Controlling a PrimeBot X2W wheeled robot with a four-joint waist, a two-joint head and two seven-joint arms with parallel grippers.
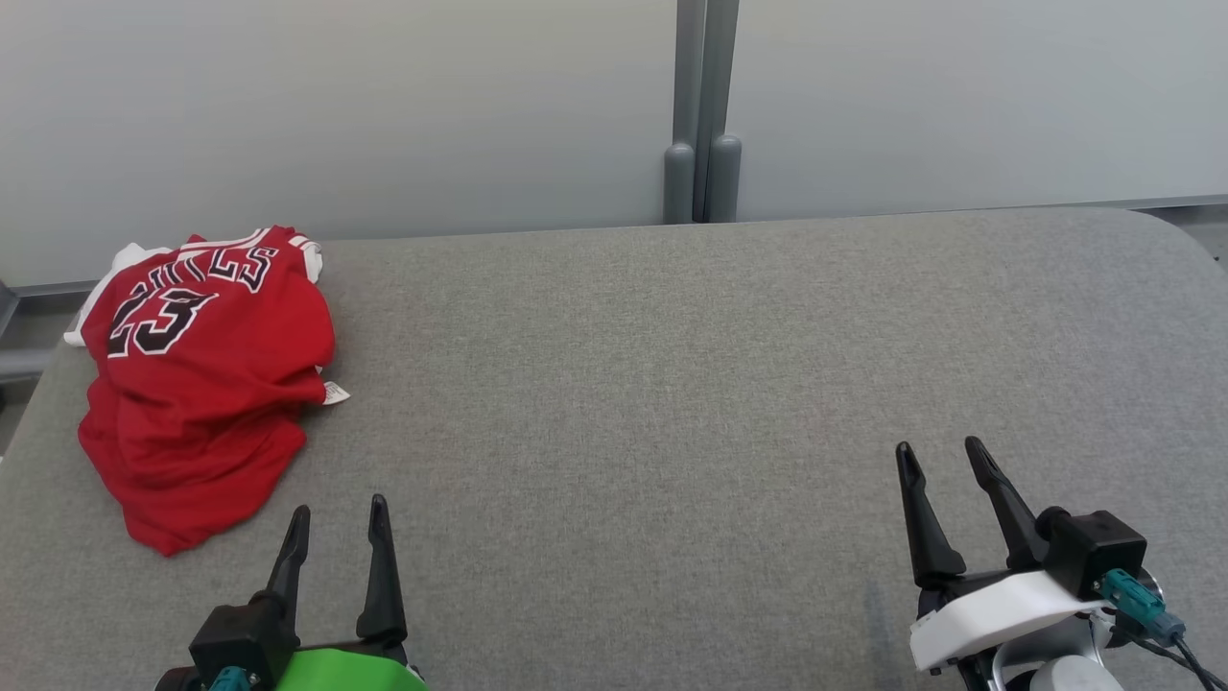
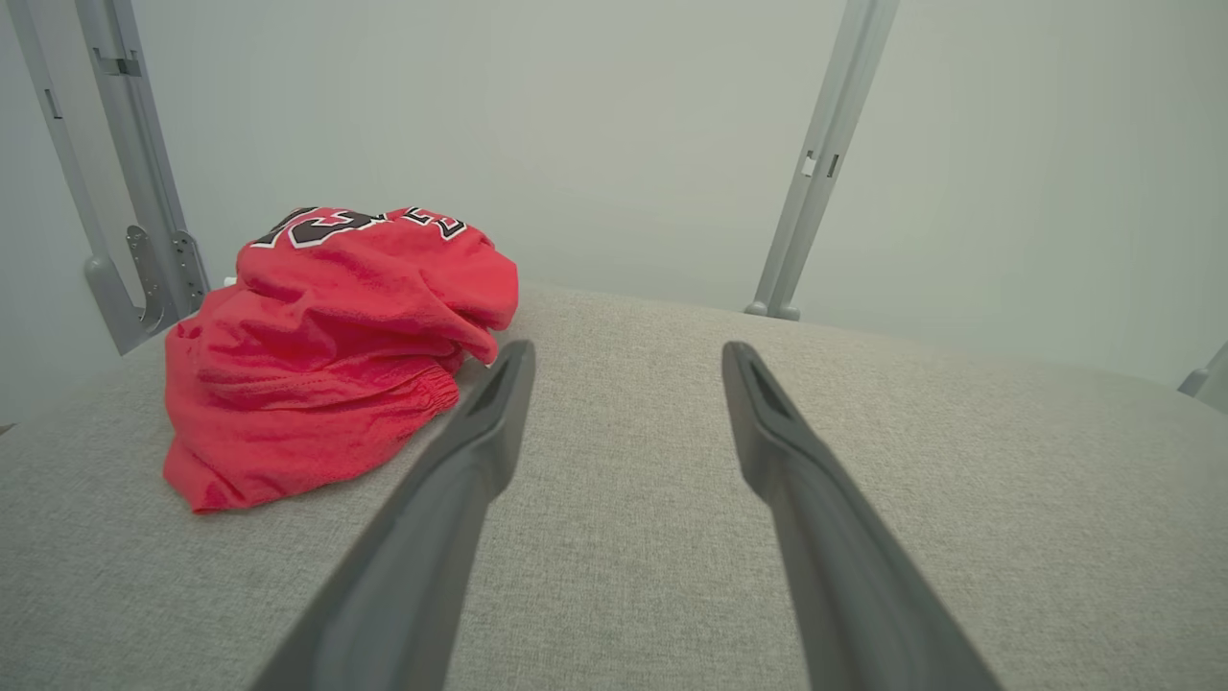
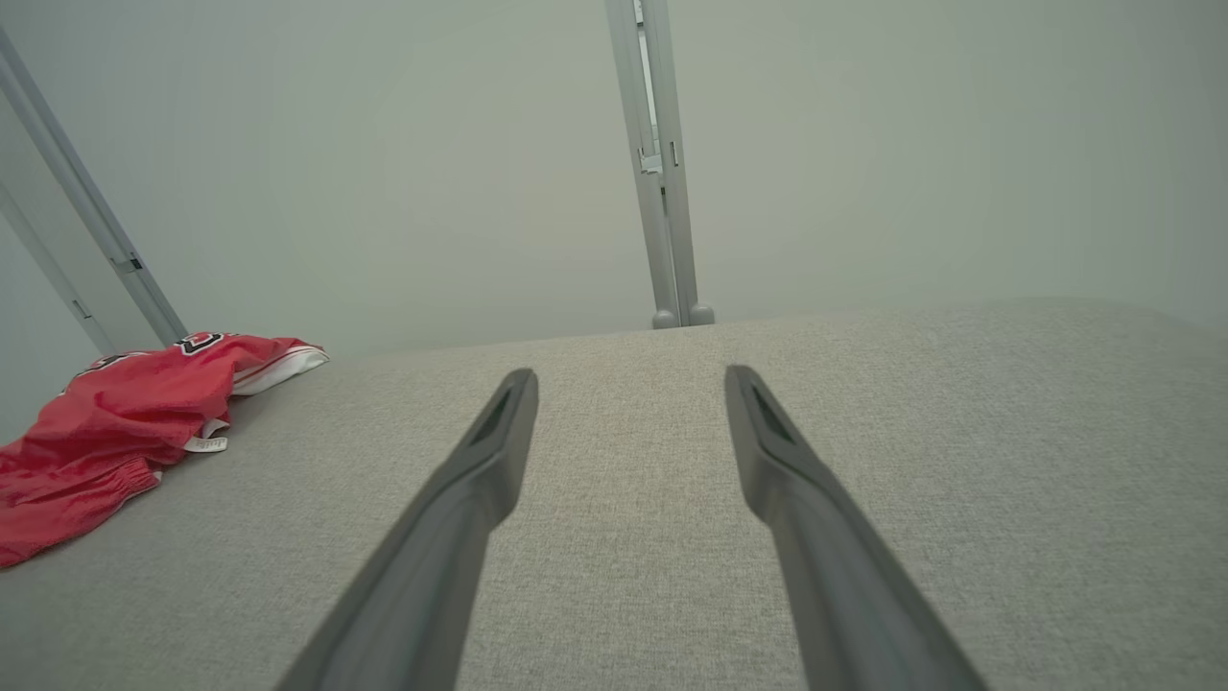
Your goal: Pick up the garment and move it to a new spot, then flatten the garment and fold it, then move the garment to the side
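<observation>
- Red, with black-and-white lettering and the number 23, the garment (image 1: 201,384) lies crumpled in the head view at about 9 o'clock on the grey fabric table (image 1: 672,384), close to its left edge. A small white tag (image 1: 335,393) pokes out on its 3 o'clock side.
- At 7 o'clock the left end effector (image 1: 340,504) has its fingers spread wide and grips nothing. It is near the garment's nearer edge but apart from it.
- At 5 o'clock the right end effector (image 1: 938,443) is likewise spread wide and empty, well apart from the garment.
- At 12 o'clock a grey post (image 1: 702,144) stands behind the table between pale wall panels (image 1: 336,106).
- In the left wrist view, the two fingers stand wide apart over bare fabric, and the garment is heaped at 10 o'clock, just beside one fingertip.
- In the right wrist view, the fingers are again wide apart with nothing between them, and the garment lies far off at 9 o'clock.
</observation>
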